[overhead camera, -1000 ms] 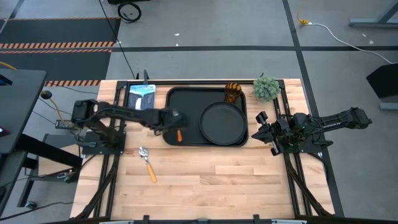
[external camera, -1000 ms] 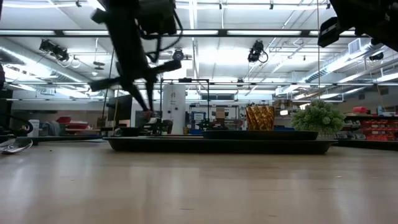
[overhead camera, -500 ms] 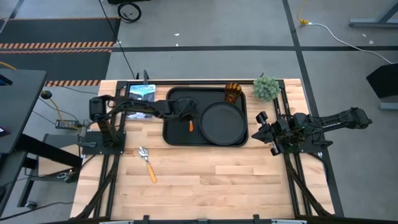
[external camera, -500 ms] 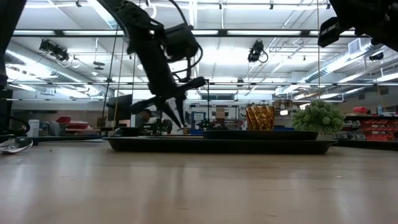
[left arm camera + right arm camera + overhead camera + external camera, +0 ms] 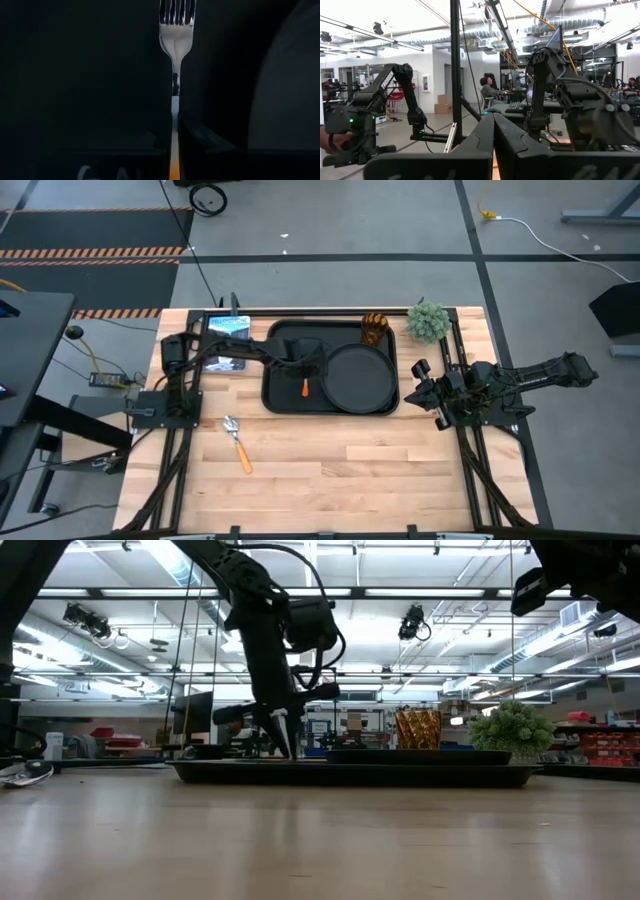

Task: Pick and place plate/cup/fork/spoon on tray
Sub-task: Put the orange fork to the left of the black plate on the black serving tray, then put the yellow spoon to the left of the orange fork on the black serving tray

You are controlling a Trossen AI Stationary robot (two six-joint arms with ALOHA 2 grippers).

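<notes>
**Fork going down onto the tray**

Fork point(image 5: 305, 387) is the item in hand: my left gripper point(image 5: 308, 363) is pinched shut on its orange handle, and the wrist view shows the tines point(image 5: 176, 12) reaching out over the dark tray point(image 5: 282, 340) floor. It sits just left of the plate point(image 5: 357, 376), which already lies on the tray with the cup point(image 5: 374, 329) at the far right corner. From the low view I judge the fork's tip at or close to the tray floor. Next I need to open the fingers and lift clear, then go for the spoon point(image 5: 237, 442) on the table. My right gripper point(image 5: 425, 392) waits beside the tray, fingers closed on nothing.
</notes>
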